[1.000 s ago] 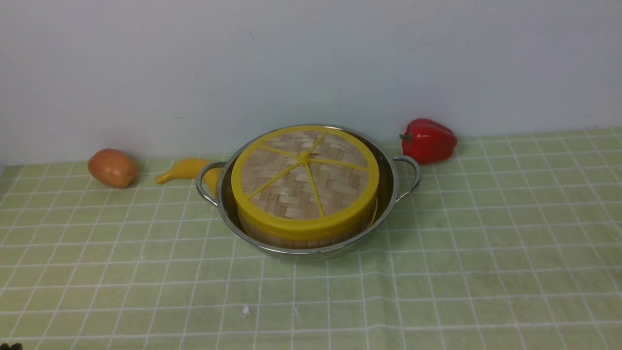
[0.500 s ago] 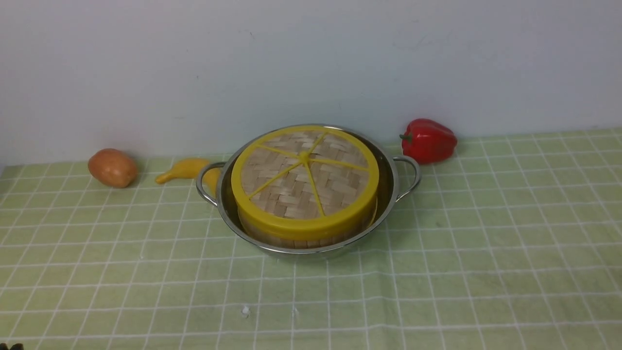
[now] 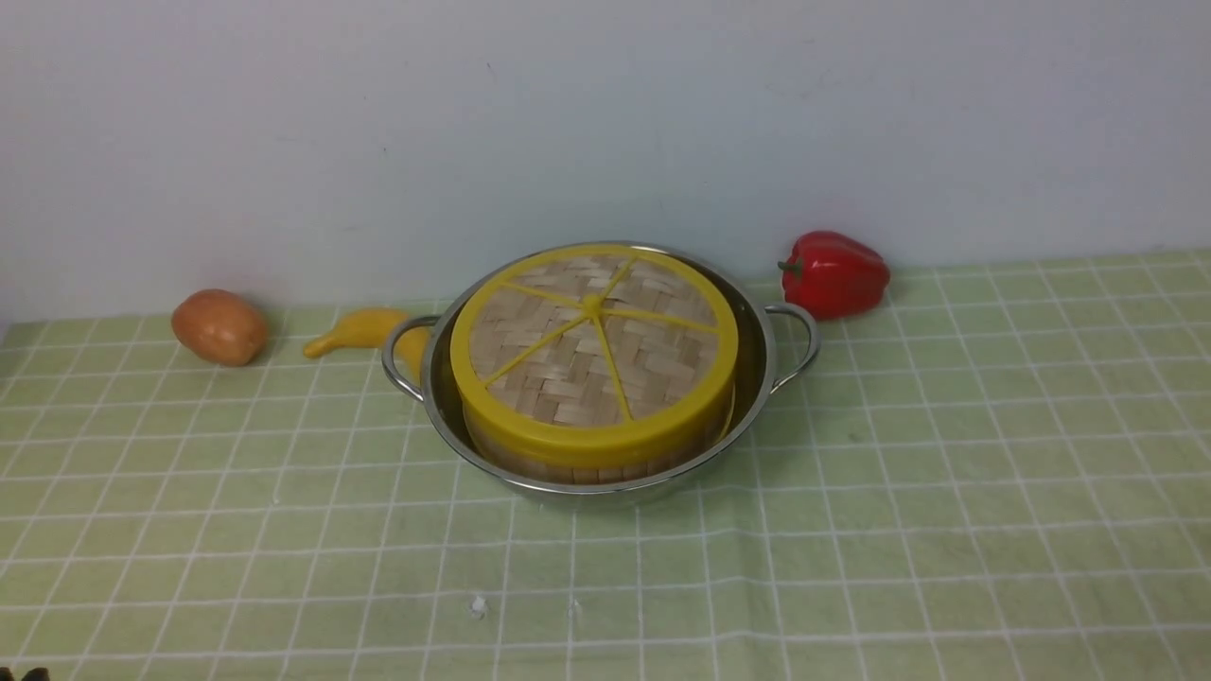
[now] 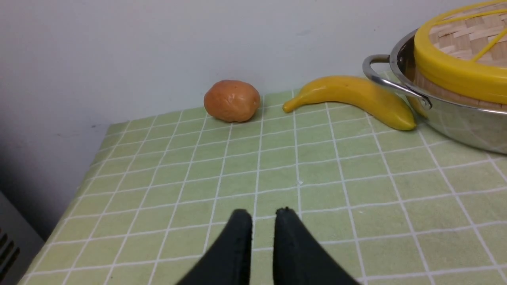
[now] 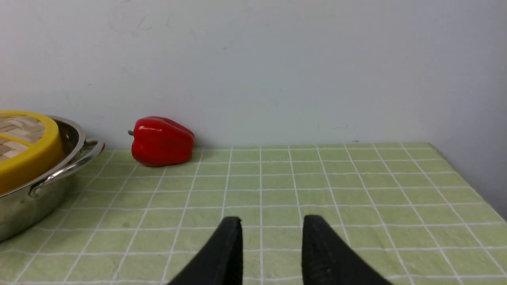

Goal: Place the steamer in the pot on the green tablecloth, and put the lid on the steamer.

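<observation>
The steel pot (image 3: 757,378) stands on the green tablecloth (image 3: 851,567) near the back wall. Inside it sits the steamer, of which only a strip of slat wall (image 3: 587,468) shows. The woven lid (image 3: 591,345) with yellow rim and spokes rests flat on top of the steamer. Neither gripper appears in the front view. My left gripper (image 4: 263,213) hovers over bare cloth, well short of the pot (image 4: 459,118), its fingers a narrow gap apart and empty. My right gripper (image 5: 272,221) is open wider over cloth, away from the pot (image 5: 23,206), holding nothing.
An orange-brown potato (image 3: 219,326) and a yellow banana (image 3: 364,329) lie left of the pot by the wall, the banana close to its left handle. A red pepper (image 3: 834,272) lies behind the right handle. The cloth ends at the table's left edge (image 4: 91,158) and right edge (image 5: 471,186).
</observation>
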